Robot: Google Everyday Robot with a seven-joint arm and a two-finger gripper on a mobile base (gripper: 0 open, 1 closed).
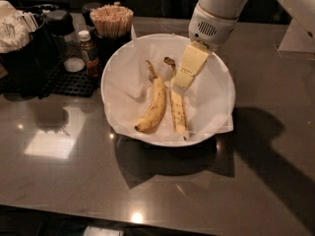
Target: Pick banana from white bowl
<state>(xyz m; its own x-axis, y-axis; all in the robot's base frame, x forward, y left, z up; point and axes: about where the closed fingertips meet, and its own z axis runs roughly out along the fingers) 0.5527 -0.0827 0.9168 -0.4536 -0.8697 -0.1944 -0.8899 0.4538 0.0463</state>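
A large white bowl [216, 119] lined with crinkled white paper stands on the dark counter. Two bananas lie in it side by side. The left one is the banana [153, 107]: thicker, curved, with a long dark-tipped stem pointing to the back. The right one is a slimmer, straighter speckled banana [177, 112]. My gripper [181, 85], with pale yellow fingers, reaches down from the white arm at the upper right. It hangs over the upper end of the speckled banana, just right of the curved banana's stem. It holds nothing that I can see.
A cup of wooden stir sticks [111, 21] stands behind the bowl at the left. A small sauce bottle [88, 53], a black mat [64, 80] and dark containers with napkins [17, 38] fill the back left. Bare grey counter [157, 191] lies in front.
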